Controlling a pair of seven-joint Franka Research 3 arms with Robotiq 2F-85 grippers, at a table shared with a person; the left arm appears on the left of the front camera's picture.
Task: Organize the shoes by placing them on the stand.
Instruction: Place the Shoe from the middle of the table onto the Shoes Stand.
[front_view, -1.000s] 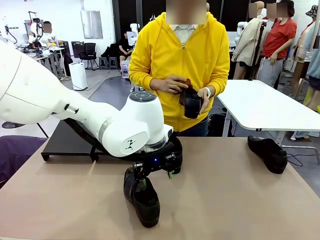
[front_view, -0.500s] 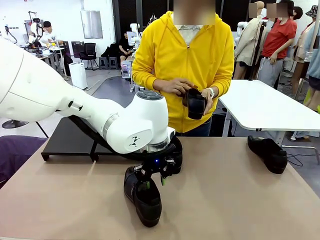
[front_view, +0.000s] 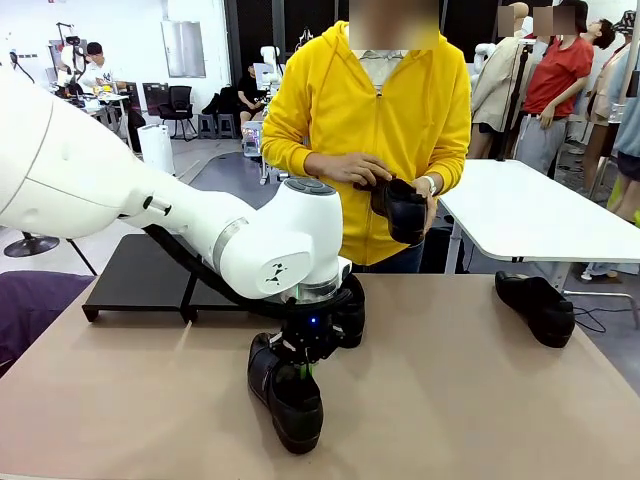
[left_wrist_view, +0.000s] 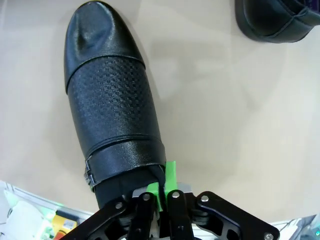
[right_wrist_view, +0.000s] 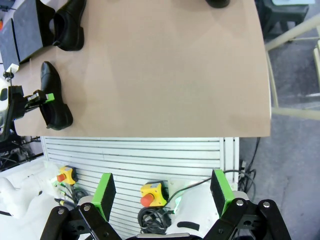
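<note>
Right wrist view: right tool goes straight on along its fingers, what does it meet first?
Likely the white slatted panel under the table edge; the open right tool has nothing nearer in line. Depth is unclear, so it could be the tabletop instead.

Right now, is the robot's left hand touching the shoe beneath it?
Touching. The left wrist view shows the left hand pinching the shoe at its heel rim.
</note>
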